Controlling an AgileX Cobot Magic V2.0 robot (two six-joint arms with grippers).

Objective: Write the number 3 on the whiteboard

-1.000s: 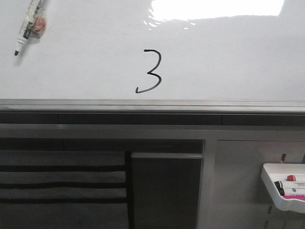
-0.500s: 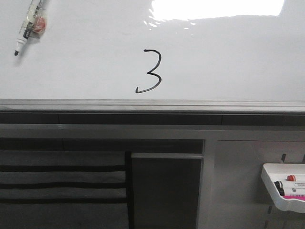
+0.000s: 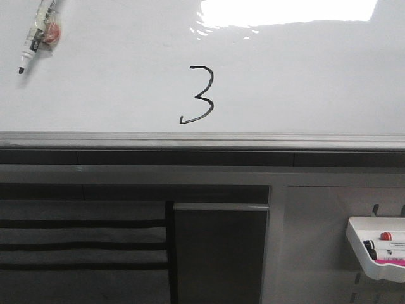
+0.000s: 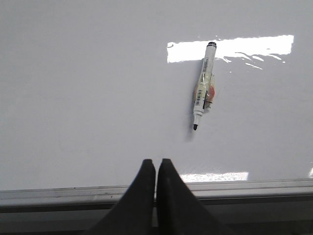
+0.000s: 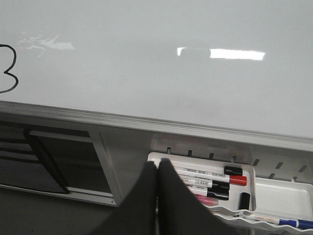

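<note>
A thin black number 3 with a small hook at its lower left tail stands on the glossy whiteboard; part of it shows in the right wrist view. An uncapped white marker lies on the board at the far left, also in the left wrist view. My left gripper is shut and empty over the board's near edge, apart from the marker. My right gripper is shut and empty, off the board, over the marker tray. Neither gripper shows in the front view.
A grey metal rail runs along the board's near edge. The white tray hangs at the lower right and holds several markers. Dark slotted panels sit below the rail.
</note>
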